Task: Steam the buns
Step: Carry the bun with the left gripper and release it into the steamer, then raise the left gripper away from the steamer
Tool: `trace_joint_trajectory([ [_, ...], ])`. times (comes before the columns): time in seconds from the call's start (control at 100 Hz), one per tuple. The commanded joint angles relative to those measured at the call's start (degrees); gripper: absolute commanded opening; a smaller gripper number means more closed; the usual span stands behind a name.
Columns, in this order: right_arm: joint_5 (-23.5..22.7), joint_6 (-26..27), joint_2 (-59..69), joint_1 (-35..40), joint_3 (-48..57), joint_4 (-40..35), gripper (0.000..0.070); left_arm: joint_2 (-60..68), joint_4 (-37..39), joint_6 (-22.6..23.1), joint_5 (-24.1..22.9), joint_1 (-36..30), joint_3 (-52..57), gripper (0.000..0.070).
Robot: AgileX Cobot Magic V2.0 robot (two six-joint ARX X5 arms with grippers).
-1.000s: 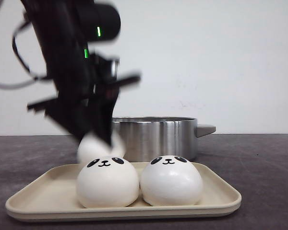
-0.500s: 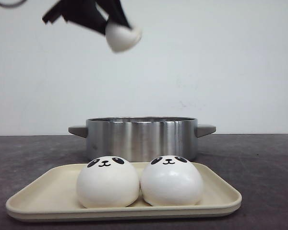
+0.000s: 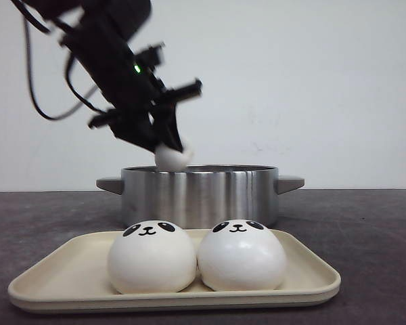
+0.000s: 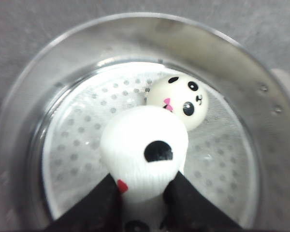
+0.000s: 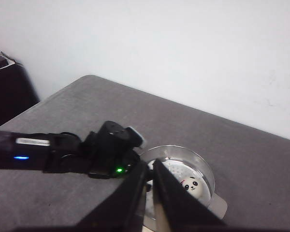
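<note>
Steel pot, bun held over it

My left gripper (image 4: 144, 193) clamps one bun (image 4: 144, 153) above the pot (image 3: 199, 193), beside a bun (image 4: 179, 99) already on its perforated rack. I should lower onto bare rack before releasing. Two buns (image 3: 151, 257) wait on the tray (image 3: 311, 277) before the pot. Right gripper (image 5: 150, 186) looks closed, empty.

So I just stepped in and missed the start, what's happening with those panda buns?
The robot is loading buns into a steel steamer pot. Its left end effector is shut on a bun and holds it over the pot's rim, above the perforated steaming plate. One bun already lies inside on that plate. Two more buns sit side by side on the beige tray in front of the pot. The right end effector holds nothing.
</note>
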Motion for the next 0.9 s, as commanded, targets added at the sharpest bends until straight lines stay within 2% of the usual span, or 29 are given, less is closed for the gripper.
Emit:
trace_joint_trajectory([
  [0.0,0.2,-0.3,0.5,0.7,1.1,0.0,0.0017,2.8,1.1,1.1,-0.1,-0.2,3.3,0.0018],
  [0.09,0.2,0.0,0.5,0.7,1.1,-1.0,0.0017,5.5,1.1,1.0,-0.2,-0.2,5.7,0.005],
  [0.19,0.2,1.2,0.5,0.7,1.1,-2.9,0.0017,7.3,1.3,1.0,-0.2,-0.2,7.4,0.0139],
  [0.25,0.2,1.9,0.4,0.7,1.1,-4.1,0.0017,7.8,1.4,1.0,-0.2,-0.2,7.6,0.0217],
  [0.36,0.2,2.8,0.4,0.7,1.1,-5.7,0.0017,8.1,0.8,1.0,-0.3,-0.2,7.6,0.0415],
  [0.42,0.3,2.8,0.4,0.7,1.1,-6.1,0.0017,8.1,0.8,1.0,-0.4,-0.2,7.6,0.049],
  [0.49,0.2,2.8,0.2,0.7,1.1,-6.1,0.0017,8.1,0.9,1.0,-0.3,-0.2,7.6,0.0519],
  [0.73,0.3,2.8,0.2,0.7,1.0,-7.3,0.0017,7.4,-1.9,1.0,-0.3,-0.2,9.9,0.0518],
  [0.89,6.1,2.7,0.4,0.7,-1.3,-9.7,0.0017,4.6,-10.1,0.6,0.2,-0.2,14.2,0.0516],
])
